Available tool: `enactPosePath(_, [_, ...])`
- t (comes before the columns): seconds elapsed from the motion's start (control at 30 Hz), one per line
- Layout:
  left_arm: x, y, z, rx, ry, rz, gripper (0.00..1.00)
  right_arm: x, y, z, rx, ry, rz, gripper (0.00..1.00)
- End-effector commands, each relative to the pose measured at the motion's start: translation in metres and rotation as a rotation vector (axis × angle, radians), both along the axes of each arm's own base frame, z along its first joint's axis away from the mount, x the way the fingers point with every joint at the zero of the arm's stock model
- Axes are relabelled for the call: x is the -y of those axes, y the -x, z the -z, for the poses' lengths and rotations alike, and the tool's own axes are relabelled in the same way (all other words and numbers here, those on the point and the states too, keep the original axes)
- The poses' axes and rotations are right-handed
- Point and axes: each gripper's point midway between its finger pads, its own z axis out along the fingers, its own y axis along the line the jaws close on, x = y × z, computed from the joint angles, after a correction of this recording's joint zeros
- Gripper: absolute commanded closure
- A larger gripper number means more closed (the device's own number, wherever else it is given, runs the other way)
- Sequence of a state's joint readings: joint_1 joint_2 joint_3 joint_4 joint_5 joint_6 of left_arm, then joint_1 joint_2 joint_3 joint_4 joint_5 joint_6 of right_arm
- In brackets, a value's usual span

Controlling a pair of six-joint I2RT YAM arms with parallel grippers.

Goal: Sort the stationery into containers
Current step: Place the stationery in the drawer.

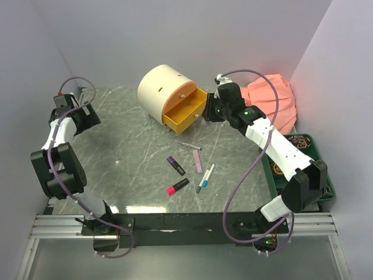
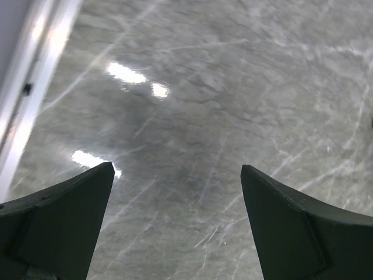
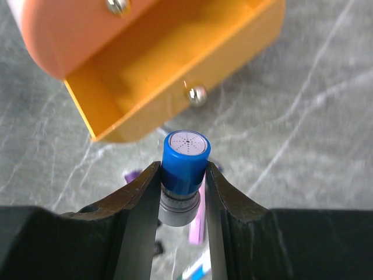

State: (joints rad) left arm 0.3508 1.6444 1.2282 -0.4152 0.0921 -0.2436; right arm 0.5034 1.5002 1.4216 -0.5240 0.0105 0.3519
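Marbled table [image 1: 128, 146] holds cabinet [image 1: 158, 90], five loose pens [image 1: 176, 165], perhaps the tray [image 1: 317, 143].

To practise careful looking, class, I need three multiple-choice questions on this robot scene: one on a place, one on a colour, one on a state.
1. Where is the blue-capped highlighter?
A) in a cup
B) between the right end effector fingers
C) on the floor

2. What colour is the pulled-out drawer?
A) yellow
B) green
C) purple

3. The left end effector is:
A) shut on a pen
B) shut on an eraser
C) open and empty

Answers:
1 B: the right wrist view shows both fingers pressed against it.
2 A: its walls and floor are yellow.
3 C: its fingers stand wide apart, with only bare table between them.
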Motion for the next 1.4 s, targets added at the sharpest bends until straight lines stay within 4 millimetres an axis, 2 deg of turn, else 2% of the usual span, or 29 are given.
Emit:
enactPosePath(0.0, [0.025,-0.014,-0.009,0.021,0.051,0.168,0.02,-0.015,-0.037,-0.035,0.270,-0.030,-0.061,1.00])
enactPosePath(0.1, [0.036,-0.016,-0.013,0.045,0.090,0.224,0.02,-0.025,-0.062,-0.052,0.420,-0.026,-0.087,1.00])
enactPosePath(0.13, [0.039,-0.017,-0.015,0.051,0.097,0.236,0.02,-0.026,-0.066,-0.051,0.435,-0.020,-0.091,1.00])
enactPosePath(0.17, [0.043,-0.017,-0.018,0.060,0.116,0.252,0.03,-0.031,-0.075,-0.060,0.498,-0.041,-0.089,1.00])
enactPosePath(0.33, [0.046,-0.018,-0.022,0.051,0.132,0.257,0.03,-0.045,-0.084,-0.063,0.579,-0.064,-0.134,1.00])
enactPosePath(0.5, [0.047,-0.022,-0.019,0.045,0.127,0.253,0.02,-0.054,-0.088,-0.039,0.610,-0.049,-0.156,1.00])
enactPosePath(0.63, [0.060,-0.028,-0.018,0.037,0.116,0.296,0.02,-0.055,-0.089,-0.014,0.668,-0.011,-0.163,1.00])
enactPosePath(0.9, [0.070,-0.038,-0.017,0.029,0.106,0.338,0.02,-0.057,-0.093,0.004,0.710,-0.001,-0.166,1.00])
enactPosePath(1.0, [0.076,-0.040,-0.016,0.026,0.093,0.352,0.02,-0.056,-0.094,0.004,0.705,-0.001,-0.153,0.87])
enactPosePath(1.07, [0.081,-0.042,-0.016,0.026,0.086,0.361,0.02,-0.055,-0.094,0.001,0.704,0.002,-0.153,0.74])
enactPosePath(1.2, [0.085,-0.044,-0.017,0.031,0.085,0.369,0.02,-0.054,-0.093,-0.005,0.700,0.005,-0.154,0.68])
enactPosePath(1.27, [0.084,-0.046,-0.019,0.038,0.084,0.368,0.02,-0.055,-0.091,-0.010,0.698,-0.001,-0.153,0.61])
enactPosePath(1.3, [0.085,-0.046,-0.018,0.037,0.085,0.369,0.02,-0.055,-0.091,-0.013,0.698,-0.003,-0.154,0.54])
enactPosePath(1.33, [0.084,-0.047,-0.019,0.039,0.084,0.365,0.02,-0.054,-0.089,-0.017,0.694,-0.004,-0.152,0.35])
enactPosePath(1.37, [0.084,-0.049,-0.019,0.042,0.085,0.363,0.02,-0.054,-0.089,-0.019,0.693,-0.007,-0.151,0.22])
